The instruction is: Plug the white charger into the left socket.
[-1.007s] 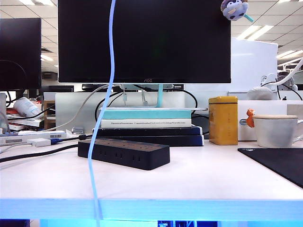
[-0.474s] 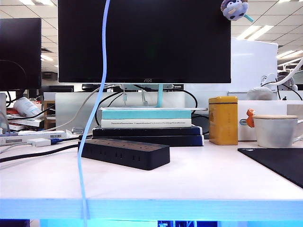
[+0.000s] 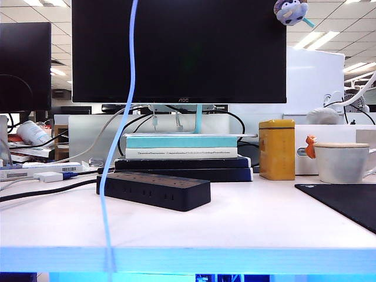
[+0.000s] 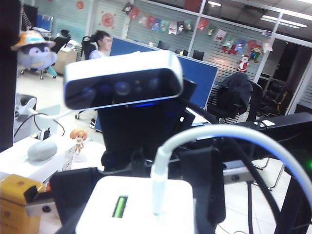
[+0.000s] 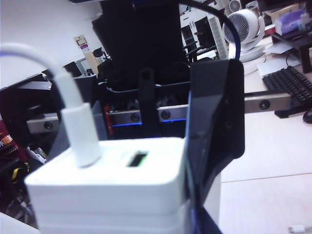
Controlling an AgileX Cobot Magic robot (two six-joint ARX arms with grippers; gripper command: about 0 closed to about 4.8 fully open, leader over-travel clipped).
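Exterior view: strip (image 3: 154, 190) on bench (image 3: 247, 223), cable (image 3: 120, 135) dangling at its 9 o'clock end. Left gripper (image 4: 139, 190) and right gripper (image 5: 146, 161) jaws both clamping charger (image 5: 112, 195), aloft.

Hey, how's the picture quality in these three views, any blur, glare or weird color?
Exterior view: sharp, but a blue cast tints the table front edge and the hanging cable. Left wrist view: the charger close up is soft and overexposed; the office behind is clearer. Right wrist view: the charger is bright and slightly blurred, its finger a dark shape.
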